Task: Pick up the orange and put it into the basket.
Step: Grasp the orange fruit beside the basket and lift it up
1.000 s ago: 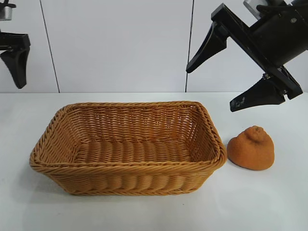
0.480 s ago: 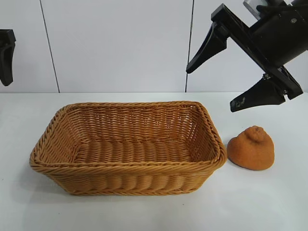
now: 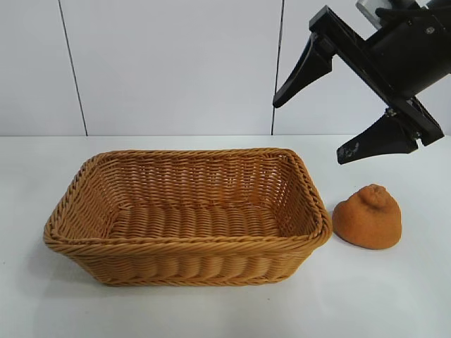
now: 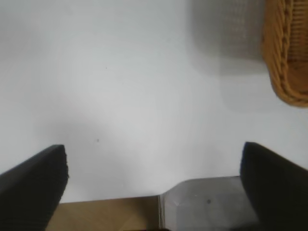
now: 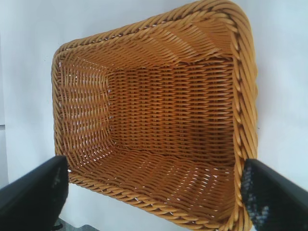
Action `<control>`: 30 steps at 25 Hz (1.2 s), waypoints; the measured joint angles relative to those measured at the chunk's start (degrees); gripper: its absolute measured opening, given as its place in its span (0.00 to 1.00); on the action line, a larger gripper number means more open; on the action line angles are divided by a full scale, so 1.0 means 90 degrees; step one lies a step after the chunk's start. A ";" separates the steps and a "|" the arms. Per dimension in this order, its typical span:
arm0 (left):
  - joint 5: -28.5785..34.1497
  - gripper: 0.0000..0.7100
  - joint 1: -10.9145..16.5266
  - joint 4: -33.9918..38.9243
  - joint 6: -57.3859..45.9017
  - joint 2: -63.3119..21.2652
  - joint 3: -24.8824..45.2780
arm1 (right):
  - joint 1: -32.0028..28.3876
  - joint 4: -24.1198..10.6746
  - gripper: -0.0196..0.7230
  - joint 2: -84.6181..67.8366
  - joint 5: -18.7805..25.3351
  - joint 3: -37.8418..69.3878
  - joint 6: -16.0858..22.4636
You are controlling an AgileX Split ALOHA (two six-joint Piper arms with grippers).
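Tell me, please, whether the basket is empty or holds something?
Empty: the basket shows only bare weave inside; the orange sits on the table beside it.

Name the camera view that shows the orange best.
The exterior view: the orange sits whole on the table, just right of the basket, nothing covering it. The left wrist view shows only table and a basket corner; the right wrist view shows the basket's inside. Neither shows the orange.

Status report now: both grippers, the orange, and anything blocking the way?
Right gripper open, hanging above the orange. Left gripper open over bare table beside the basket. Orange on the table beside the basket, untouched. Nothing in the way.
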 joint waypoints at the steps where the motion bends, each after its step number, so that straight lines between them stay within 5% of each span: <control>1: 0.0001 0.98 0.0000 0.0000 0.0000 -0.0355 0.0238 | 0.0000 0.0000 0.93 0.0000 -0.0006 0.0000 0.0000; 11: -0.0186 0.98 0.0000 -0.0006 0.0012 -0.3737 0.2241 | 0.0000 -0.0005 0.93 0.0000 0.0021 0.0000 0.0000; 21: -0.0673 0.98 0.0000 -0.0006 0.0012 -0.6489 0.3161 | 0.0000 -0.0013 0.93 0.0000 0.0176 0.0000 0.0006; 30: -0.0935 0.98 0.0000 -0.0011 0.0005 -0.6777 0.3349 | 0.0000 -0.0273 0.93 0.0000 0.0588 -0.0234 0.0051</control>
